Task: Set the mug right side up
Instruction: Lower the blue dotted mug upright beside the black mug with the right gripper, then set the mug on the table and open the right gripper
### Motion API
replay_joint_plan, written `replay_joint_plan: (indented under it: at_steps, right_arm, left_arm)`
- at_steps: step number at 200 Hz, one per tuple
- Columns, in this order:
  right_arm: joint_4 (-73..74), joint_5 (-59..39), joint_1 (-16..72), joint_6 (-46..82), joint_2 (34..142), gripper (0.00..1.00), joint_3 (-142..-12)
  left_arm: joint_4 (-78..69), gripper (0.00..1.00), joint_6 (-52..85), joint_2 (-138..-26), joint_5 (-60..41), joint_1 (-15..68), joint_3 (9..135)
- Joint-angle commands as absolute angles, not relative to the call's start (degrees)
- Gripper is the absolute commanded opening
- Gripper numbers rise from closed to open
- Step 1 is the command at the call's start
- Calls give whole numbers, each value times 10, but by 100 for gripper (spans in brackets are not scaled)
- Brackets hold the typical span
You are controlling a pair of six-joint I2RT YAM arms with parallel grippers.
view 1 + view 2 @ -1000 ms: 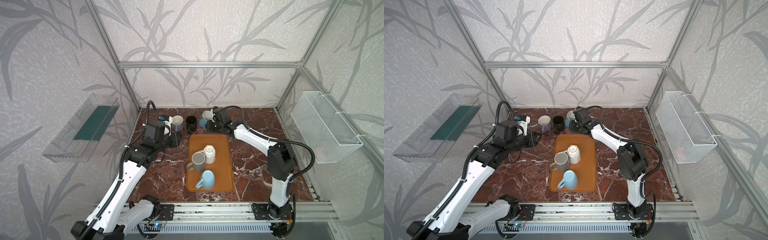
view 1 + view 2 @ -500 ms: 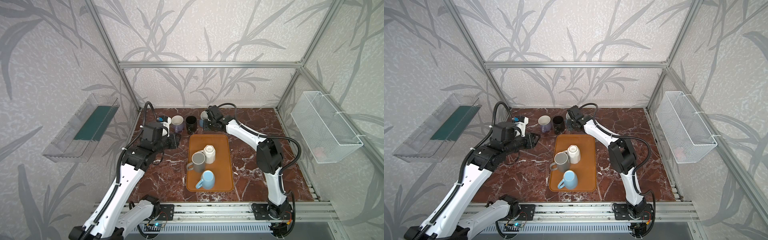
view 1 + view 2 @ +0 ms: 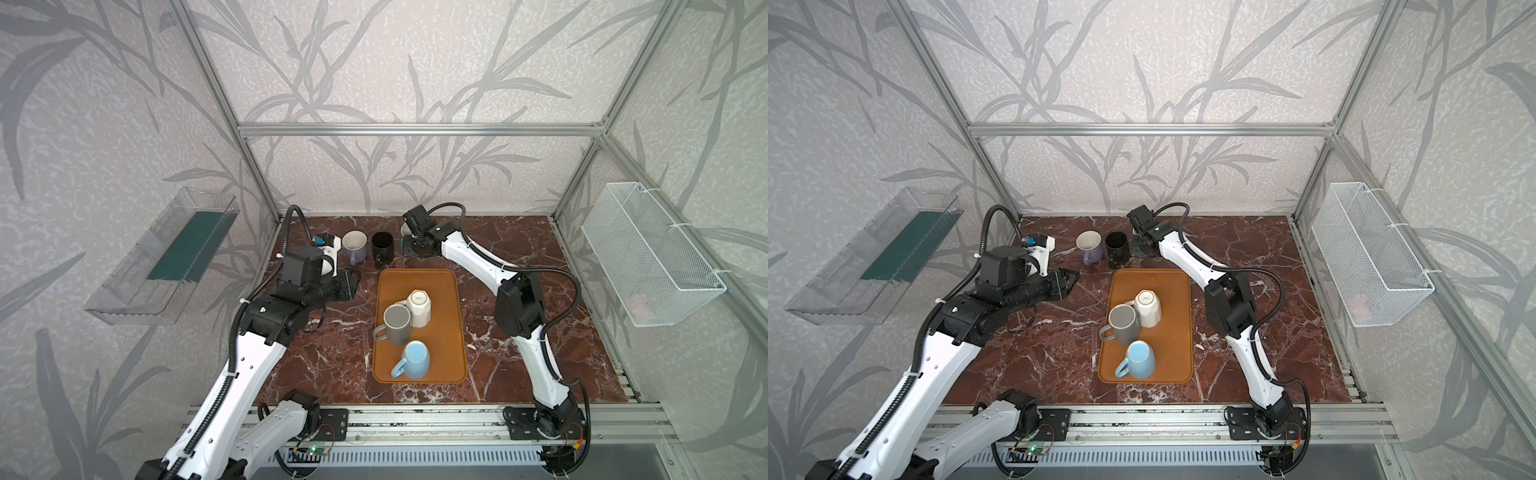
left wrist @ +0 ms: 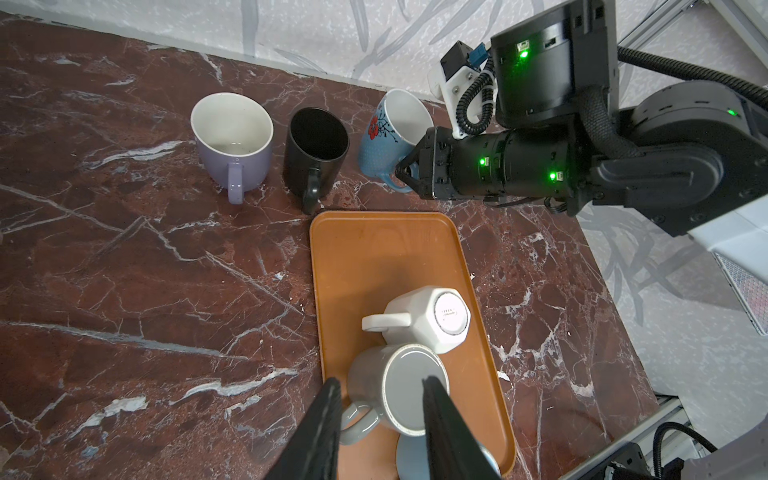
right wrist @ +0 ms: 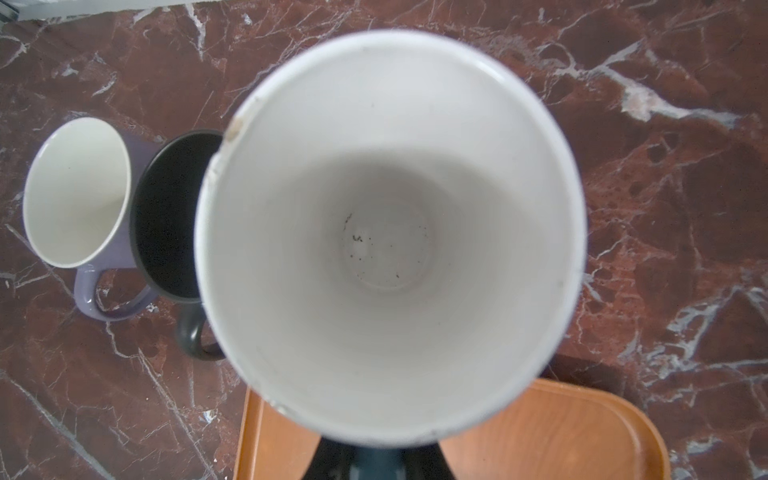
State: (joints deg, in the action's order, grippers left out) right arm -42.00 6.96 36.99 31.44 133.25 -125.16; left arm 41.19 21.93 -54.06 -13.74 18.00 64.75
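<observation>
Left wrist view, three inverted mugs (image 4: 397, 386) on tray (image 4: 374, 249), three upright mugs (image 4: 232, 141), left pincer (image 4: 382, 380) spread, right pincer (image 4: 405, 170) pinching floral mug (image 4: 386, 137)

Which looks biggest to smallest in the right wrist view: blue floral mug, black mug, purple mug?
1. The blue floral mug, far biggest, right at the camera.
2-3. The purple mug and black mug look alike; black is partly hidden, unranked.

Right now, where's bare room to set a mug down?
The tray is bare at its far end, between black mug and white mug. So is the table behind the right arm. Crowded: the back row, purple mug to the floral mug in the right claw.
</observation>
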Motion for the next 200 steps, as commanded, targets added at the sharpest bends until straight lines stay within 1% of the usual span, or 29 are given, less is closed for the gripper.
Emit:
replay_joint_plan:
  at_steps: [1,58,200]
  right_arm:
    - [-451,94,379,310,1347,0,-1303]
    - [-495,108,384,307,1389,0,-1366]
    - [-497,117,384,309,1420,0,-1376]
  left_arm:
    - [422,37,209,-531,-148,175,640]
    - [424,37,205,-524,-158,170,634]
    - [430,37,203,-523,-165,160,632]
